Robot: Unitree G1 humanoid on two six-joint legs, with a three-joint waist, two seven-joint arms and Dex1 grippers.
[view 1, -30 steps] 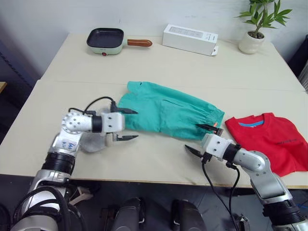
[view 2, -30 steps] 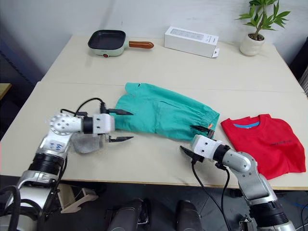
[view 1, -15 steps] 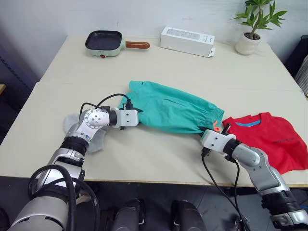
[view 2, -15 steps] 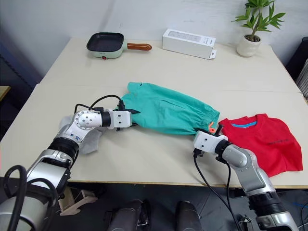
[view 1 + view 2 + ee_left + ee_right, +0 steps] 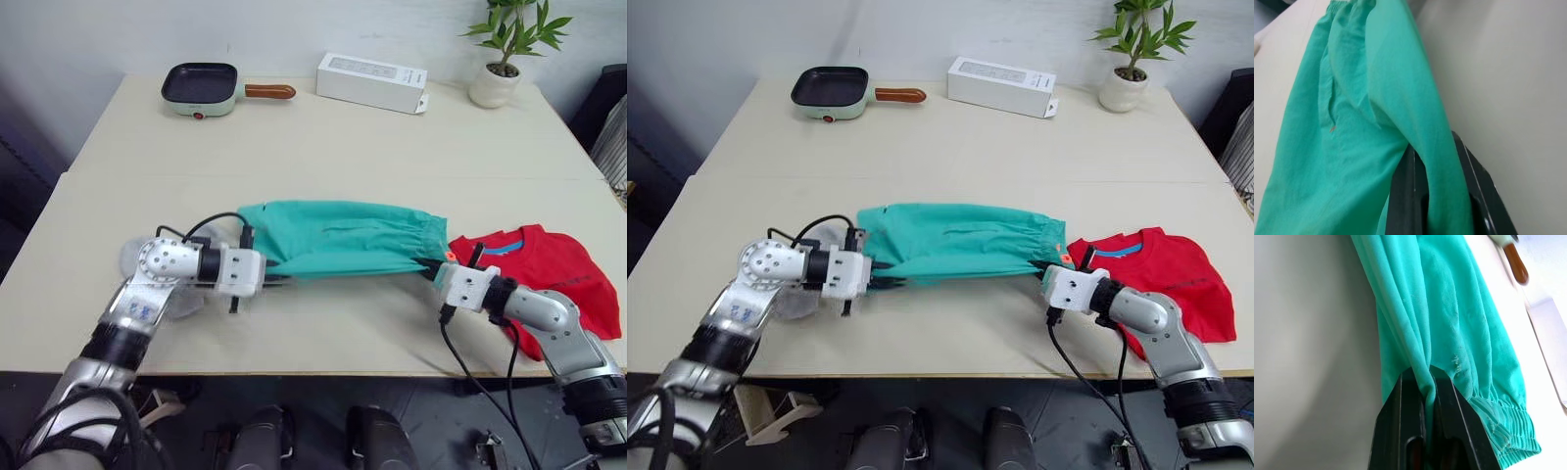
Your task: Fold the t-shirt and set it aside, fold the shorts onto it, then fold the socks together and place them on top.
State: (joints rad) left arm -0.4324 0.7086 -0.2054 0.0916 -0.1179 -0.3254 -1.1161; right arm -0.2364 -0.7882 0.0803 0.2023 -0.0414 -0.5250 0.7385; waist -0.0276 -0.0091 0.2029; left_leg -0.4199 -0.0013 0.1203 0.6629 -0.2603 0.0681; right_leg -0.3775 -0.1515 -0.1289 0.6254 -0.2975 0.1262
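The teal shorts (image 5: 343, 238) hang stretched in a long band between my two grippers, a little above the table at mid-front. At the band's left end my left gripper (image 5: 277, 278) is shut on the shorts' edge, and cloth runs between its black fingers (image 5: 1405, 196). My right gripper (image 5: 429, 264) is shut on the gathered waistband end by the small orange tag (image 5: 450, 257), the cloth pinched between its fingers (image 5: 1396, 421). The red t-shirt (image 5: 554, 272) lies folded at the right front, partly under my right arm. Grey socks (image 5: 795, 304) lie beneath my left forearm, mostly hidden.
At the back of the table stand a green frying pan (image 5: 201, 86) with a brown handle, a white box (image 5: 372, 82) and a potted plant (image 5: 495, 73). A seam (image 5: 147, 174) runs across the tabletop. The table's front edge (image 5: 323, 373) is close to both arms.
Both grippers went from open beside the shorts to shut on their near edge. The shorts are now pulled into a narrower, tauter band. The camera has also shifted.
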